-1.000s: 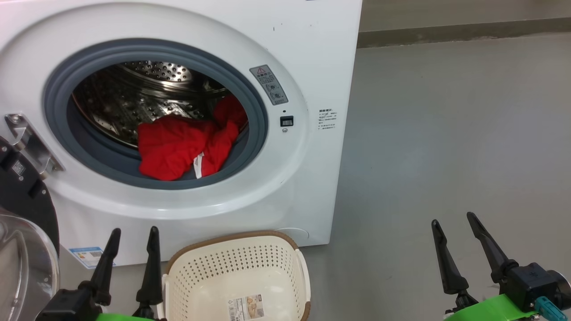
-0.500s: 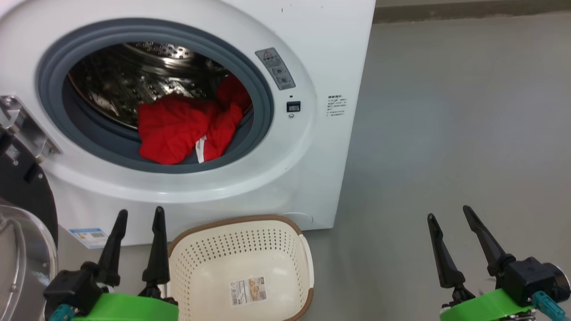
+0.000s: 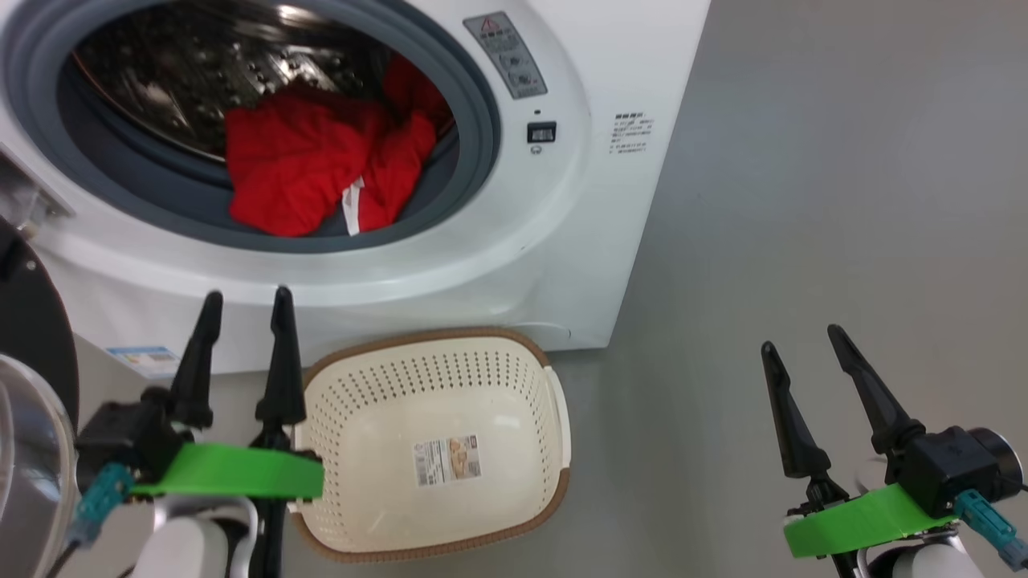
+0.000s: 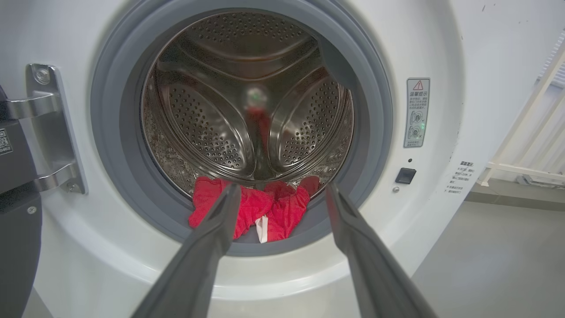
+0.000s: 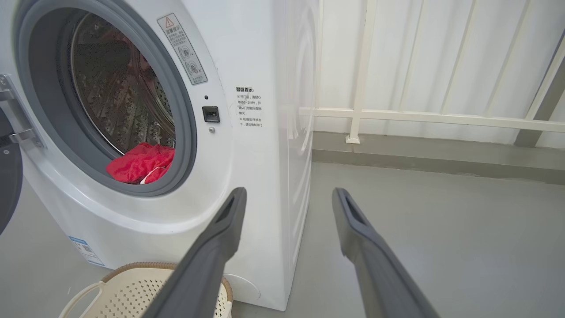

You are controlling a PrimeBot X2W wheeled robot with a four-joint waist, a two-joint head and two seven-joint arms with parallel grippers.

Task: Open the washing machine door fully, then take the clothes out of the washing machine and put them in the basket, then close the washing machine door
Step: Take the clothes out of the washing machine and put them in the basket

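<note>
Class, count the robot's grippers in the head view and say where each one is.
2. The left gripper is at lower left, open, beside the basket; the right gripper is at lower right, open, over the grey floor. None looks hidden.

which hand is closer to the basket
The left hand, which sits right by the basket rim in the head view. The right hand hangs far off to the other side, over the grey floor.

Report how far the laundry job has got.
Done: the door is swung open at the left. In hand: nothing yet; the left gripper and right gripper are both open and empty. Left: the red clothes lie in the washing machine, the basket holds no clothes, and the door needs closing.
</note>
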